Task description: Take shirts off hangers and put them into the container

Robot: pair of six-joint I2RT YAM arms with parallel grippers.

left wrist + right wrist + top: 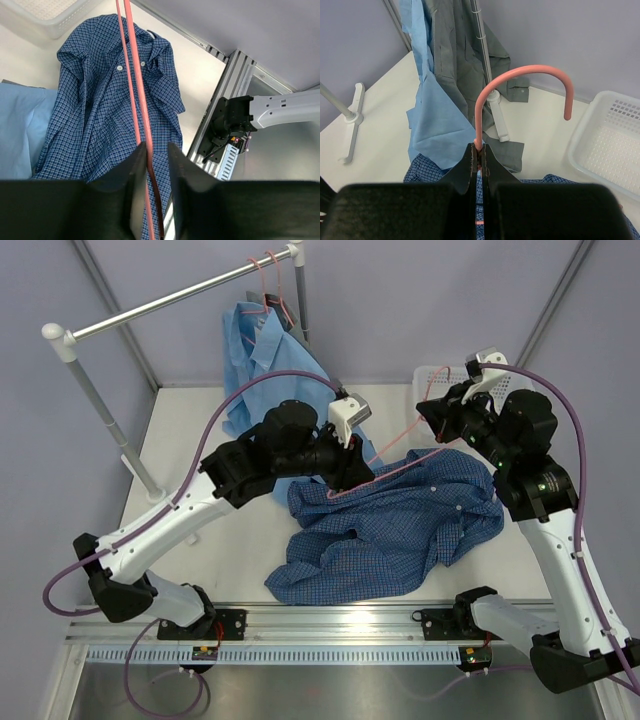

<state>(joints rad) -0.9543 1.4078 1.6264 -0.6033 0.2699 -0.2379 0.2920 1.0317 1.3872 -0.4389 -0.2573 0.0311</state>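
Closest in, black fingers of the right gripper (480,155) pressed together on the neck of a thin pink-red wire hanger (520,72), hook arching free above. Across the span, black fingers of the left gripper (156,150) standing narrow about the same wire, a sliver of gap on show; cannot tell whether biting or only bracketing. Beneath the wire, sprawled crumpled on the white table (190,410): dark blue fine-checked button-up shirt (400,530), collar toward the white lattice-sided plastic basket (432,375), just beside it and not inside. Cannot tell whether any shoulder or collar fold sits hooked on the wire corner near the left fingers. Further back, draped from the silvery rail (170,300): plain light blue shirt (260,350) and plain grey shirt (460,50), hung up and not in hand. Hazards, as a judgement only: thin round wire in a flat pinch, so apt to swivel or slip under any sideways pull and fall back onto the cloth. With an off-centre left hold, apt to skate out on tightening. With a corner snagged in the cloth, could drag the whole shirt on any lift, toward the near edge or against the basket, shoving it askew. Under opposed pulls from both arms, could bend. Looks far wider than the basket when spread, so likely to overhang and slide out unless bunched first.
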